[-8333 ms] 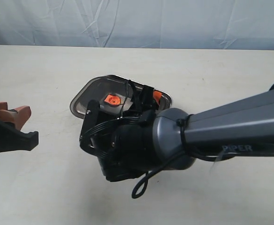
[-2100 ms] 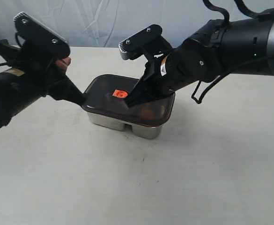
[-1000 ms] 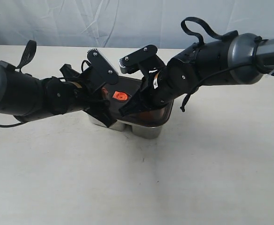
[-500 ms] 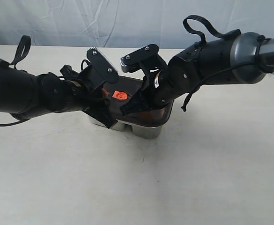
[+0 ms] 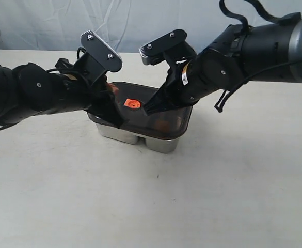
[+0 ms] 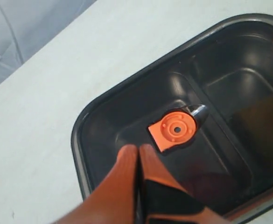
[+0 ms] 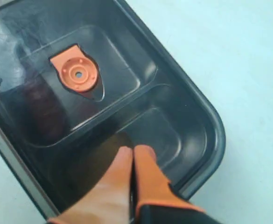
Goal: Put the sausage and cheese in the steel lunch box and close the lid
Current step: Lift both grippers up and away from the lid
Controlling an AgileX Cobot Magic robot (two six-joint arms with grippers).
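On the pale worktop [image 5: 140, 206], two black arms lean in from either side, the left arm [image 5: 32, 95] and the right arm [image 5: 254, 51] meeting over the steel lunch box [image 5: 156, 142]. The box stands near the middle of the worktop, and the dark see-through lid [image 5: 135, 116] lies flat across its top, covering both compartments. An orange round valve [image 5: 131, 104] sits near the lid's centre. The left claw [image 6: 137, 154] is pinched tight with nothing between its orange fingers, its tip close to the valve. The right claw [image 7: 132, 154] is likewise pinched on nothing, over the lid's other half. Whether either tip touches the lid cannot be told. Under the lid, the sausage [image 7: 43, 112] shows as a dim red shape beside the valve; the cheese [image 7: 96, 156] is only a murky brownish patch.
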